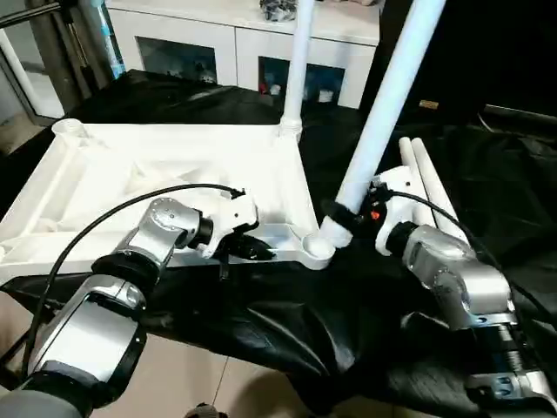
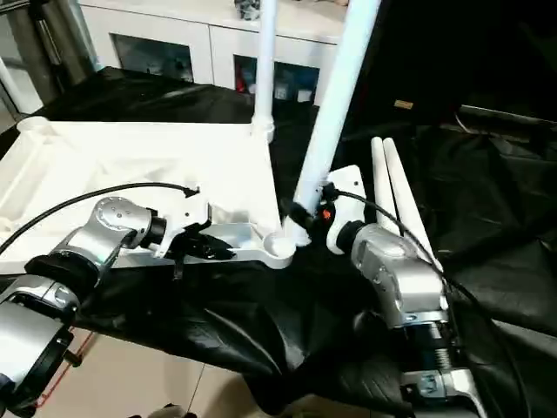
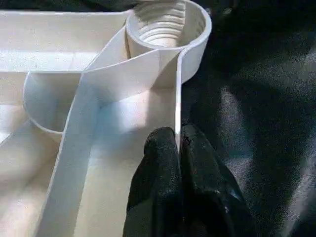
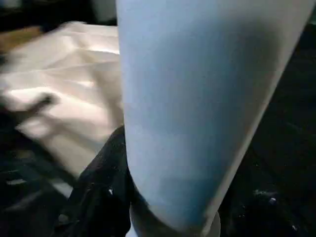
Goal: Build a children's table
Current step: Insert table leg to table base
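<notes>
We are logging, left to right: the white tabletop (image 1: pixel 165 174), lying underside up on black sheeting (image 1: pixel 287 322), its ribbed compartments holding nothing that we can make out. Our left gripper (image 1: pixel 254 250) is pinching the tabletop's near rim, black fingers (image 3: pixel 163 163) pressed together on the thin wall just short of the near-right corner socket (image 3: pixel 168 24), whose threaded bore is showing in the left wrist view. One leg (image 1: pixel 298 70) is standing upright in the far-right socket. A second leg (image 1: pixel 383 113) is leaning rightward with its foot at the near-right socket, and our right gripper (image 1: pixel 341 215) is clasping it low down, fingers closed around the tube. Two spare legs (image 1: pixel 426 178) are lying side by side on the sheeting, beside our right arm. Behind, a white cabinet (image 1: pixel 235 43) with glass doors is standing against the wall; pale floor tiles (image 1: pixel 200 383) are showing below.
</notes>
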Robot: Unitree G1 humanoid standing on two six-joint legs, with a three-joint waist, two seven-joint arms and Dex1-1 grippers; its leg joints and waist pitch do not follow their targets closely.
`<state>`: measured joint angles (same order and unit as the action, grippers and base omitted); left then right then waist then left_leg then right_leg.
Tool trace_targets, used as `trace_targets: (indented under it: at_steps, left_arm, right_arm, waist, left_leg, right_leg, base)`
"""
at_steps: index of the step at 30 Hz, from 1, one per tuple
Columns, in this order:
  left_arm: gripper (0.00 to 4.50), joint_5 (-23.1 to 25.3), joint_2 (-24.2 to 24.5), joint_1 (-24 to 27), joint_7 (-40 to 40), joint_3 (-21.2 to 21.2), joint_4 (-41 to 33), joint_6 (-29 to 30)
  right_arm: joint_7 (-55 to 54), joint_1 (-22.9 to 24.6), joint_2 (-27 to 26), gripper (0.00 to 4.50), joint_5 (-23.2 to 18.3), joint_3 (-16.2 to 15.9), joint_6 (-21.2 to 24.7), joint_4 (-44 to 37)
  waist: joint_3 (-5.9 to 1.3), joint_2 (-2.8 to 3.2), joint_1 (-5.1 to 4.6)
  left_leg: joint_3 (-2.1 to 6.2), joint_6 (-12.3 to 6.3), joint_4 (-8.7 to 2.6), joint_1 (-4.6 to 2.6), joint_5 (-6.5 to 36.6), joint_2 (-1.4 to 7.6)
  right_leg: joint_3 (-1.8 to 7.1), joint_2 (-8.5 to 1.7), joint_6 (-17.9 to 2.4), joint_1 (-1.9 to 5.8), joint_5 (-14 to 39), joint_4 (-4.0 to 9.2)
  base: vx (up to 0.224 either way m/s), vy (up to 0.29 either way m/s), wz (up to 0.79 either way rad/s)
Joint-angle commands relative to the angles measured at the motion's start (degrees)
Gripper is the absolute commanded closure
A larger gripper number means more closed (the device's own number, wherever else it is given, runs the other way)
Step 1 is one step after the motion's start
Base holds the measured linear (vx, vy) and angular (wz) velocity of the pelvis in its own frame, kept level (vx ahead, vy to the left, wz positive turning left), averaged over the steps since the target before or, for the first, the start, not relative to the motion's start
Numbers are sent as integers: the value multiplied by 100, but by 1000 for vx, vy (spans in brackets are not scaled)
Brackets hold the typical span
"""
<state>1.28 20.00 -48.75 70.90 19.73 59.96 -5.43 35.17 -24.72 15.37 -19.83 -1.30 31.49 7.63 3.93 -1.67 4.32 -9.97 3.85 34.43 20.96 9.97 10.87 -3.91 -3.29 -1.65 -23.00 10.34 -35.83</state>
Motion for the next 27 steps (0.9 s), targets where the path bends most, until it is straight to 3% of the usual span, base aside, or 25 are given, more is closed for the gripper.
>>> trace_targets:
  at_steps: [1, 2, 3, 4, 5, 8, 9, 11, 17, 22, 27]
  left_arm:
    - [450, -131, -75, 171, -161, -179, -194, 518]
    - [450, -285, -167, 310, -158, -277, -518, 754]
    - [450, -285, -167, 310, -158, -277, -518, 754]
    - [450, -285, -167, 310, -158, -277, -518, 754]
    - [450, -275, -218, 505, -302, -251, -920, 943]
    - [450, -190, -236, 629, -486, -206, -1167, 1088]
    - [450, -230, -243, 836, -521, -242, -1619, 1329]
    - [450, -251, -231, 984, -504, -241, -1929, 1453]
    - [450, -123, -103, 1234, -628, -180, -2433, 1660]
    - [450, -132, -83, 1305, -699, -203, -2725, 1909]
    - [450, -130, -141, 1287, -928, -274, -2844, 2131]
  right_arm:
    - [227, -5, 105, 261, -137, -106, 165, -202]
    - [231, -40, 117, 261, -61, -129, 117, -117]
    - [231, -40, 117, 261, -61, -129, 117, -117]
    - [231, -40, 117, 261, -61, -129, 117, -117]
    - [169, -132, 89, 261, 111, -140, 7, 138]
    - [148, -195, 86, 261, 222, -181, -68, 315]
    - [129, -223, 82, 261, 258, -249, -120, 369]
    - [114, -257, 47, 261, 259, -265, -161, 446]
    - [161, -373, -84, 261, 341, -308, -342, 845]
    - [174, -395, -139, 261, 331, -264, -417, 1025]
    - [50, -193, -300, 261, 99, 160, -658, 1410]
  waist:
    - [-439, 72, 30]
    - [-442, 68, 29]
    - [-446, -16, 28]
    - [-442, 28, 41]
    - [-440, 24, 50]
    - [-447, 44, 44]
    - [-439, -40, 38]
    - [-444, -3, 41]
    - [-427, 5, 4]
    - [-429, 10, -32]
    - [-431, 19, -42]
  left_leg:
    - [74, -9, -389, -83, 1133, 243]
    - [74, -6, -384, -77, 1139, 243]
    - [67, -11, -387, -75, 1114, 251]
    - [64, -24, -376, -73, 1083, 232]
    - [65, -19, -374, -64, 1077, 226]
    - [64, -13, -375, -66, 1015, 232]
    - [57, -34, -381, -51, 1012, 228]
    - [70, -42, -382, -46, 954, 246]
    - [66, -40, -395, -53, 1064, 226]
    - [69, -42, -395, -42, 1047, 220]
    - [63, -72, -389, -45, 1079, 216]
  right_leg:
    - [322, -519, -1284, 371, 972, 441]
    - [323, -531, -1300, 369, 1015, 449]
    - [322, -537, -1306, 367, 1040, 454]
    - [323, -528, -1290, 350, 1120, 462]
    - [325, -533, -1230, 358, 1217, 470]
    - [323, -517, -1183, 336, 1237, 472]
    - [319, -513, -1155, 345, 1273, 483]
    - [317, -536, -1115, 343, 1335, 455]
    - [309, -507, -953, 305, 1607, 505]
    - [312, -507, -943, 307, 1606, 506]
    - [309, -504, -999, 308, 1545, 511]
  base:
    - [0, 0, 0]
    - [0, 0, 0]
    - [0, 0, 0]
    - [0, 0, 0]
    - [0, 0, 0]
    - [0, 0, 0]
    - [0, 0, 0]
    - [0, 0, 0]
    - [0, 0, 0]
    - [0, 0, 0]
    - [0, 0, 0]
